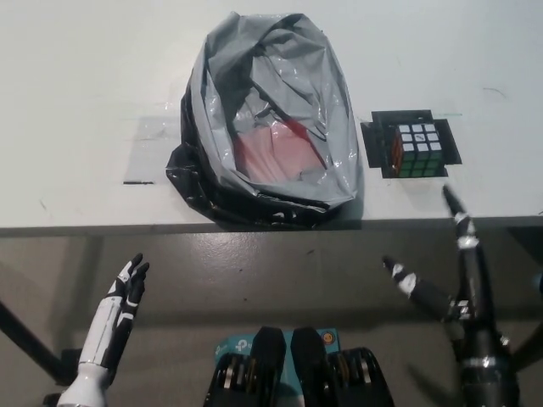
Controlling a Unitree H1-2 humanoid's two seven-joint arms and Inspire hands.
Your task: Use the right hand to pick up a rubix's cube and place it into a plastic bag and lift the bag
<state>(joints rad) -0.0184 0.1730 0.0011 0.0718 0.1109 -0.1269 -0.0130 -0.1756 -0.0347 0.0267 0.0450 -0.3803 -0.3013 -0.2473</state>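
A Rubik's cube [417, 147] with a white top and green front face sits on a black mat [373, 146] at the right of the white table. To its left a grey plastic bag [271, 119] lies open, with something red [276, 153] showing inside. My black right hand [450, 271] hovers below the table's front edge, under the cube, open with fingers spread and one fingertip [450, 197] reaching past the table edge. My white left hand [119, 318] rests low at the left, off the table, fingers straight and apart.
The table's front edge [127, 227] runs across the middle of the picture, with grey floor below it. A strip of clear tape [157, 129] lies left of the bag, beside a small black mark [137, 181].
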